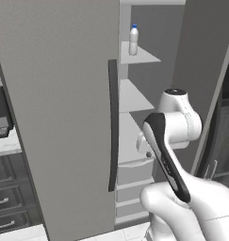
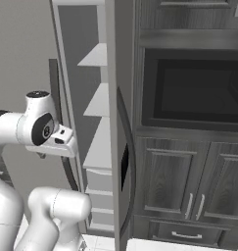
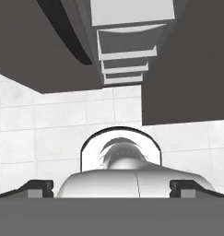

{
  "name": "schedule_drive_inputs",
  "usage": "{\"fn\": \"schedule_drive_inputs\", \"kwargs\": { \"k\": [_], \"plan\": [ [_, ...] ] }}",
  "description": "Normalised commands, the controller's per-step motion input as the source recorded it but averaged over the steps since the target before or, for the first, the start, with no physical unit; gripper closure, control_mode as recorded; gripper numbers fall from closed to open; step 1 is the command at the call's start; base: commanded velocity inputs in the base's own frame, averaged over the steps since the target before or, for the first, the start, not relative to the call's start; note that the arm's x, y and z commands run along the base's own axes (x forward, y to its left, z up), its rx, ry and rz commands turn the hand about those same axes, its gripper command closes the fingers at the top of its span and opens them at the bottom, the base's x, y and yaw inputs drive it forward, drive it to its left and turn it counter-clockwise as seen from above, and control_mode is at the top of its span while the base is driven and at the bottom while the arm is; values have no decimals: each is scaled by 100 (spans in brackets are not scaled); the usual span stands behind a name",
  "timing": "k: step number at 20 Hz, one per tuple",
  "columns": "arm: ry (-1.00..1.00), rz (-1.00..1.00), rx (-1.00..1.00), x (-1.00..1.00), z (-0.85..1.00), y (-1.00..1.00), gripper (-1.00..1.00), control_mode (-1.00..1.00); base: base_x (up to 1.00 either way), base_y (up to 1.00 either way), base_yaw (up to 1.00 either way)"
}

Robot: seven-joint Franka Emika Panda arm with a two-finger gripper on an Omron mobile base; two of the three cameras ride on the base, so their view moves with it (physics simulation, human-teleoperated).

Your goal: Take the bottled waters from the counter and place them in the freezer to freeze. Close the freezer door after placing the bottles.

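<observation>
Bottled water point(image 1: 133, 40) stands upright on an upper freezer shelf point(image 1: 140, 57), well above the gripper point(image 3: 111, 188), whose jaws are spread wide, empty, pointing at the floor tiles point(image 3: 49, 124).

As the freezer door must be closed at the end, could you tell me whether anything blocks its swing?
The robot's own arm rises in front of the open freezer, likely in the path of the freezer door. Nothing else visible stands there; the bottle sits well back on an upper shelf.

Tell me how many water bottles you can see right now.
1: a bottle standing upright on the upper freezer shelf. Another may be hidden from these views.
</observation>
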Motion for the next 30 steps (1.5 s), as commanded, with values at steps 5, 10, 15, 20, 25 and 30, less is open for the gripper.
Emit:
{"fn": "schedule_drive_inputs", "kwargs": {
  "k": [5, 10, 15, 20, 25, 30],
  "plan": [
    [1, 0, -2, 0, -41, 0, -100, -100, 0, 0, 0],
    [0, 0, 0, 0, -1, 0, -100, -100, 0, 0, 0],
    [0, 0, 0, 0, 0, 0, -100, -100, 0, 0, 0],
    [0, 0, 0, -2, 0, 0, -100, 100, -3, 1, 0],
    [0, 0, 0, 0, 0, 0, -100, 100, -28, 20, 0],
    [0, 0, 0, 0, 0, 0, -100, 100, -24, 49, 0]
  ]
}}
